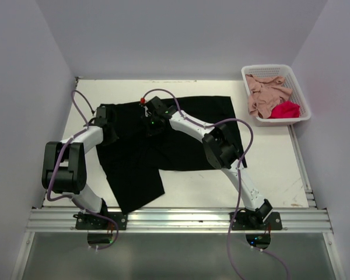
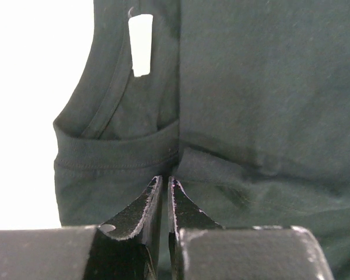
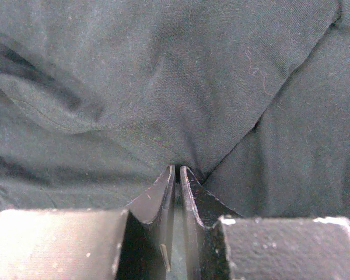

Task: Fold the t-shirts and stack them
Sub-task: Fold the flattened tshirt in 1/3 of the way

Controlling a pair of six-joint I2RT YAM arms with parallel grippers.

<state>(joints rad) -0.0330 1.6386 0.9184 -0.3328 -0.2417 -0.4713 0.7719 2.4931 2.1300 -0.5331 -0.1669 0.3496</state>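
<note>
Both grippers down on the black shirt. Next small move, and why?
Probably lift both together a little, then carry the cloth over. The left gripper and right gripper each look shut on a pinch of the black t-shirt, creases running to the right one's tips, and the shirt lies spread out, not yet folded, on the table.

We get soft, even light from above in the top view, with only faint shadows under the arms (image 1: 186, 124) beside the black shirt (image 1: 134, 169). In the left wrist view the table (image 2: 29, 87) left of the shirt is blown out white. Close up, the fingers (image 2: 137, 213) catch a pale sheen and the shirt looks grainy, dim.
</note>
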